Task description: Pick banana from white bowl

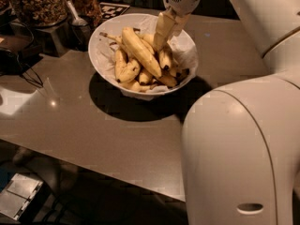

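The white bowl [105, 60] stands on the grey table, lined with crumpled white paper and holding several bananas. The banana [165, 59], yellow with brown blotches and a black tip, lies in the right half of the bowl. A longer, cleaner yellow banana [139, 50] lies diagonally beside it. My gripper [162, 35] reaches down into the bowl from the upper right. Its tan tip is at the upper end of the blotched banana and hides part of it.
Clear jars of nuts [37, 3] and a metal scoop [75, 15] stand at the back left. A black-and-white tag [112, 9] lies behind the bowl. Cables [21, 71] lie at the left. My white arm body [234, 149] fills the right foreground.
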